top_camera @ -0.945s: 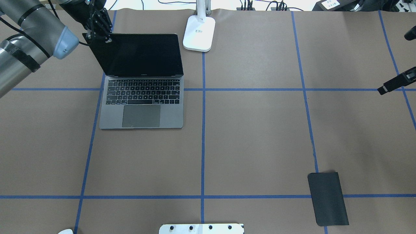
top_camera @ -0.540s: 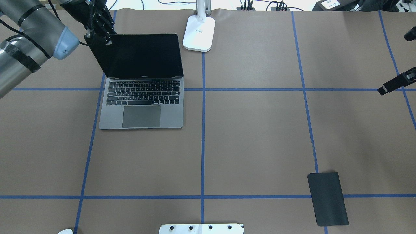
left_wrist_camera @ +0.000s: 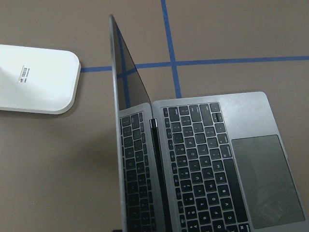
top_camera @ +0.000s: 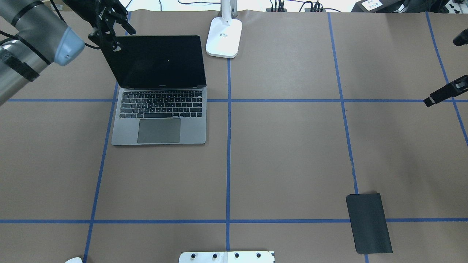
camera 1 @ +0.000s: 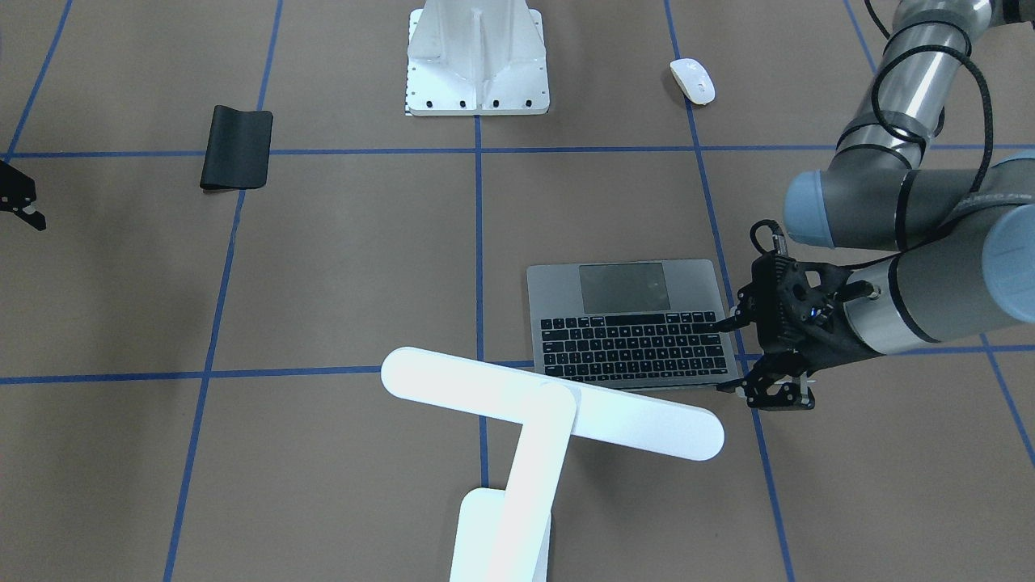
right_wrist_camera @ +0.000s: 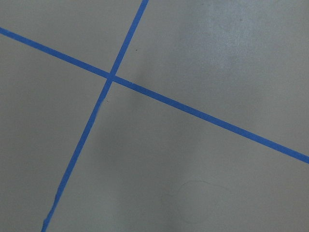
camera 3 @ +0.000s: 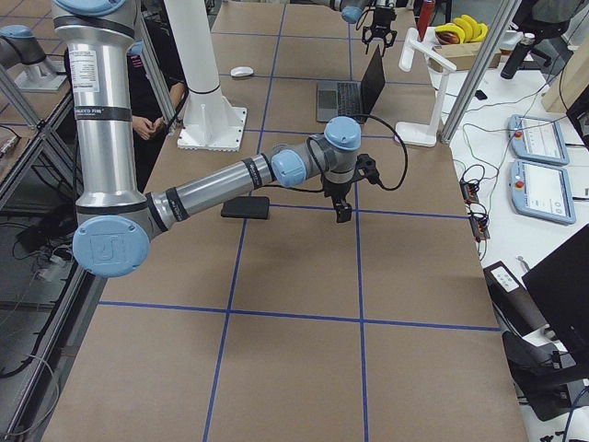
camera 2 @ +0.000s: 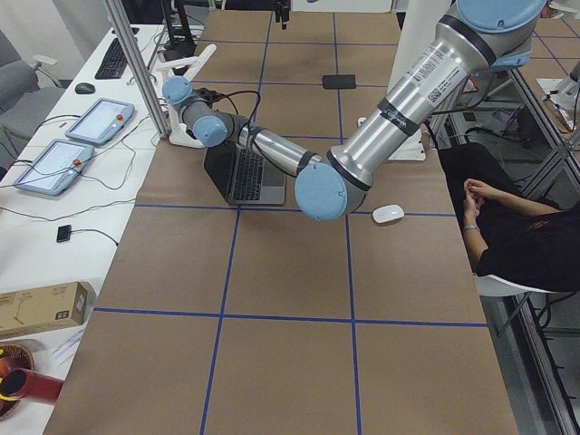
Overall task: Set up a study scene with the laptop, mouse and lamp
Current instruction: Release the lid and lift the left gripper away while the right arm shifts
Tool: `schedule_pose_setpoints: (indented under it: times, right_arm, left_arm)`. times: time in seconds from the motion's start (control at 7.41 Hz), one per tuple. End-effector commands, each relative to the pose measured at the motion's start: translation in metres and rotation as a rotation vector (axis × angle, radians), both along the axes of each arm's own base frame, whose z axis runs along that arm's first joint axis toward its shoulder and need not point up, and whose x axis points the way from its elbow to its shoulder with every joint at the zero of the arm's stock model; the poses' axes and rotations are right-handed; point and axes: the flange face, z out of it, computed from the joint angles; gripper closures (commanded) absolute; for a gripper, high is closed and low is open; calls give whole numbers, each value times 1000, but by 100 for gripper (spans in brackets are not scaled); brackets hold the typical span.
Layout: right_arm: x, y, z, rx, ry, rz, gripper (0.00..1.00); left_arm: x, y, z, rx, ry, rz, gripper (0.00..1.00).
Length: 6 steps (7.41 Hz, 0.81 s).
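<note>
Got the left gripper (top_camera: pixel 125 40) spread wide, gripping nothing, right by the far-left corner of the laptop (top_camera: pixel 161 109) lid. Sitting open at the table's far left: dark grey, black screen, black keys, big trackpad, beside the lamp (top_camera: pixel 223 36) base. Can't tell on the right gripper (top_camera: pixel 428 102), mostly cut off. Barely catching the mouse (camera 1: pixel 692 81) overhead.

This is a robotics lab. The tabletop (top_camera: pixel 285 160) is covered in brown sheeting and gridded with blue tape (top_camera: pixel 228 146), and two grey jointed arms (camera 2: pixel 408 100) rise from a white bolted pedestal (camera 1: pixel 477 56). Teach pendants (camera 2: pixel 100 120) with trailing cables lie on a white side bench (camera 2: pixel 27 254) beside aluminium frame posts (camera 2: pixel 136 63).
</note>
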Motion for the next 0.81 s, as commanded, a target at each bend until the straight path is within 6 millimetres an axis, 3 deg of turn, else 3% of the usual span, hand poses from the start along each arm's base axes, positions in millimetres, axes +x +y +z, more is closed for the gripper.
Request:
schedule_pose_setpoints:
  times: [0.0, 0.13, 0.27, 0.4, 0.54, 0.67]
  right_arm:
    - [-11, -1, -1, -21, -12, -13, 0]
    - [-20, 5, -6, -48, -77, -53, 0]
    - [-24, 12, -6, -71, -107, -75, 0]
    - [-37, 20, -9, -111, -108, -73, 1]
    - [-58, 39, -19, -159, -101, -71, 1]
    - [-61, 54, -20, -166, -100, -84, 1]
  left_arm:
    - [-41, 24, 13, -53, 12, -58, 0]
    - [-70, 45, 24, -139, 41, -80, 0]
    - [-121, 66, 44, -235, 76, -122, 0]
    - [-148, 89, 72, -310, 75, -161, 0]
    - [-157, 117, 108, -417, 56, -191, 0]
    - [-163, 139, 138, -541, 34, -222, 0]
